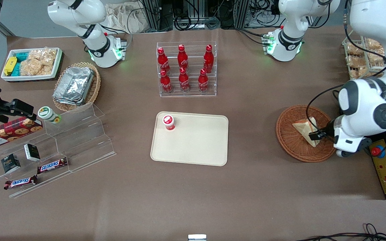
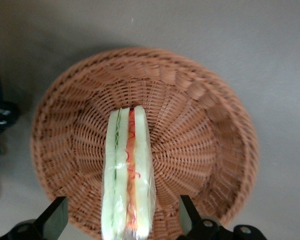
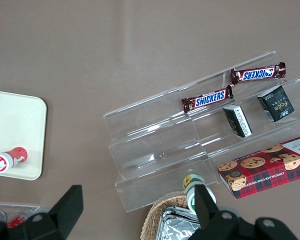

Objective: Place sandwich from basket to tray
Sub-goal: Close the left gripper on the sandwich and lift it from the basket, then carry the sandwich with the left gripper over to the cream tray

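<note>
Meanwhile, read from left to right in the front view, the cream tray (image 1: pixel 193 147) lies at mid-table with a small red-capped cup (image 1: pixel 168 122) standing in its 10 o'clock corner, and the round reddish basket (image 1: pixel 288 140) sits well apart toward the working arm's end. The sandwich (image 1: pixel 306 131) stands on edge inside the basket, slightly toward 3 o'clock of its centre, wrapped in clear film. The gripper (image 2: pixel 121 220) hangs just above it, its fingers (image 2: pixel 55 217) spread wide to either side of the wedge and touching nothing. By the look of it, the sandwich (image 2: pixel 128 175) is light and soft, and its film wrap likely slippery; a hard squeeze could crush the bread or push out the red and green filling. The broad flat bread faces, low on the wedge, seem the safest place to pinch, with gentle pressure.
</note>
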Action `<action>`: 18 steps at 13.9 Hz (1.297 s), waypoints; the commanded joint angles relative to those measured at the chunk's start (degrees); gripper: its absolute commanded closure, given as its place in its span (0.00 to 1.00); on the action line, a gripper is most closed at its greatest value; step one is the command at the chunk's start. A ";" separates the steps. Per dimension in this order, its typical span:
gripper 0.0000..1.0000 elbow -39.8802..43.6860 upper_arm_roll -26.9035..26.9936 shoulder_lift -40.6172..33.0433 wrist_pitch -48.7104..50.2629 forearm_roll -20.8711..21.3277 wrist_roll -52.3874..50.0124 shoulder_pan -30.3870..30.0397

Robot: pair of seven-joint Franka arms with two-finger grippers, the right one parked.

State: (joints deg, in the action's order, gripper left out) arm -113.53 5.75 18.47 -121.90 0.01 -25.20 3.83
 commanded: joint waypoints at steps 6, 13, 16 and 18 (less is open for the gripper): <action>0.00 -7.14 0.05 2.97 -10.71 -0.45 -2.49 0.03; 0.71 -5.92 0.05 2.19 -8.54 -0.45 -4.69 0.03; 0.72 -1.79 -0.12 -1.84 -1.87 -0.28 -4.42 0.38; 0.72 2.32 -0.56 -6.49 5.23 0.51 -3.64 1.17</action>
State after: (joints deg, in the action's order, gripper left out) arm -114.25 5.48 17.79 -123.70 -0.01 -28.98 4.04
